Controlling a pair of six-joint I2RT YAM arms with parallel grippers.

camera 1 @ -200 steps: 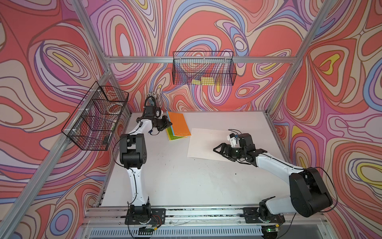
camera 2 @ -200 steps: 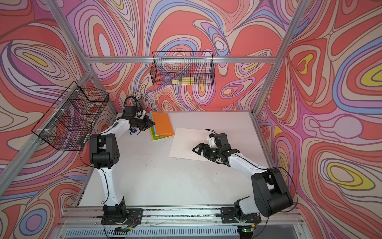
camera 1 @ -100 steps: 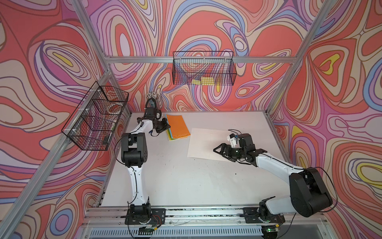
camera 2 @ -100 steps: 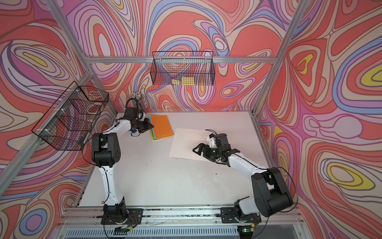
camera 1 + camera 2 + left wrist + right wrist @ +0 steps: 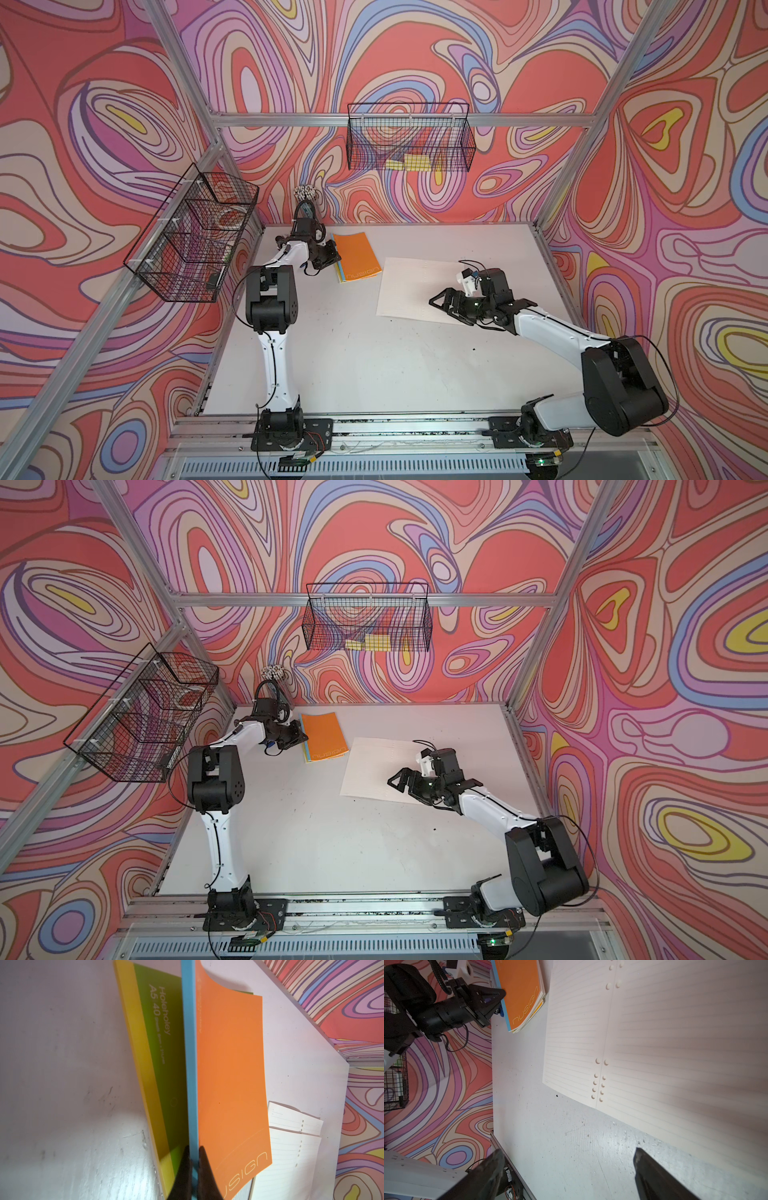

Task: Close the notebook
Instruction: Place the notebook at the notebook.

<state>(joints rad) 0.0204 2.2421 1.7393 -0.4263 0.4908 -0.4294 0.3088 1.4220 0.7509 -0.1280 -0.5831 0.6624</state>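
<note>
The notebook lies near the far edge of the table on the left arm's side, orange cover uppermost. The left gripper is clenched on the blue strip along that cover's edge, holding it raised off a green-and-yellow cover below. The right gripper is released, jaws wide, near a lined sheet. The lower cover belongs to a separate book.

Left claw pinches blue edge of orange notebook.

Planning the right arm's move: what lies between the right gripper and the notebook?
Only lined paper and a bare strip of table, in both top views.
</note>
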